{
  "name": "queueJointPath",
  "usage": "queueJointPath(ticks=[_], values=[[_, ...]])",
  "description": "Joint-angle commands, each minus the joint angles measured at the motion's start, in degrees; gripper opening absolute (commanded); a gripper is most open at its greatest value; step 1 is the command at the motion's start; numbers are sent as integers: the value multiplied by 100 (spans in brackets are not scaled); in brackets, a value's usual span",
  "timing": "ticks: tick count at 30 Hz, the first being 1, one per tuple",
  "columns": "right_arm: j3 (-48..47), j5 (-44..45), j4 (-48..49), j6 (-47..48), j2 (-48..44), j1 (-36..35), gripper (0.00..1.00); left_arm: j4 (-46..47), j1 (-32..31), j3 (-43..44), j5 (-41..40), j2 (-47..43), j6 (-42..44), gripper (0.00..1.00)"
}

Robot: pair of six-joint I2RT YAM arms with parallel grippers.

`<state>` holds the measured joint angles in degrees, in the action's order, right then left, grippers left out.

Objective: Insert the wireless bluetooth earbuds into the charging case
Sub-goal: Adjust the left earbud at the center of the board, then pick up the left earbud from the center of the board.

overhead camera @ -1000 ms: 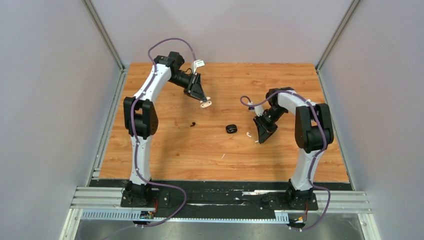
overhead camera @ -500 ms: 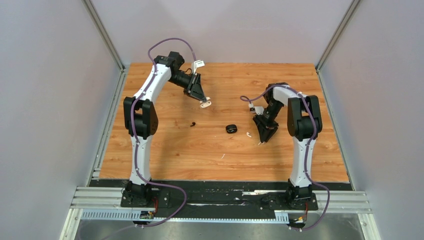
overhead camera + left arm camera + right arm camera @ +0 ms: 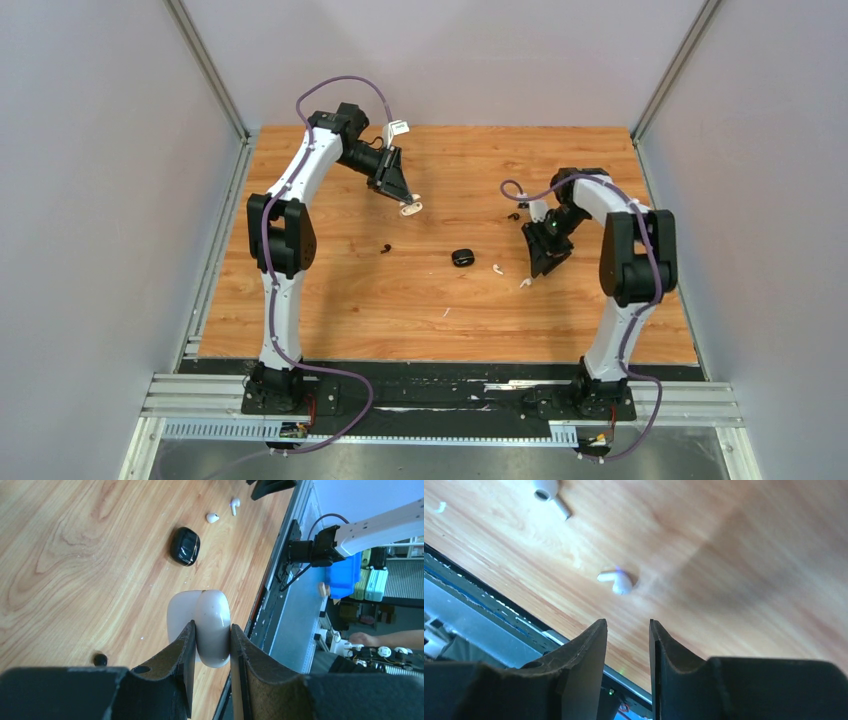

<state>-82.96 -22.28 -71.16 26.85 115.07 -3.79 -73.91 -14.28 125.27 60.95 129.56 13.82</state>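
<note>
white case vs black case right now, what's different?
The white case is clamped in the left tool, off the table; the black case lies free on it. The white case looks hinged open; the black case looks shut. Both are small, rounded and glossy.

We're looking down on a light wood-grain table (image 3: pixel 330 300), evenly lit and boxed in by plain pale grey walls (image 3: pixel 100 200) on the left, back and right. Slim metal posts (image 3: pixel 205 65) run up the two far corners. Along the near edge there's a black strip (image 3: pixel 450 372), then silver rails (image 3: pixel 200 395) and a grey metal sheet (image 3: pixel 450 462), and beyond it, in the left wrist view, a blue box (image 3: pixel 345 575) and teal crates (image 3: pixel 374 582) in bright light.
</note>
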Motion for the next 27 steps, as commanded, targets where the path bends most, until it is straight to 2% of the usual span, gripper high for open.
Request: queueJointPath(ticks=[1,5,8,11,27], values=[[859,-476,1274,-285,-1318,74,36,75,-56,79,130,-210,-72,0],[2246,-672,2600,-208,-2435,12,34,76,-66,78,91,-239,-63,0],[3215,-906,3520,358,-3103,-3,33,64,-66,41,78,-278,-51,0],[3774,-978,4091,855,-3547,-9,36,61,-66,20,67,-289,-40,0],[3804,-532,4539,917,-2989,-174,36,70,-73,-28,29,-333,-22,0]])
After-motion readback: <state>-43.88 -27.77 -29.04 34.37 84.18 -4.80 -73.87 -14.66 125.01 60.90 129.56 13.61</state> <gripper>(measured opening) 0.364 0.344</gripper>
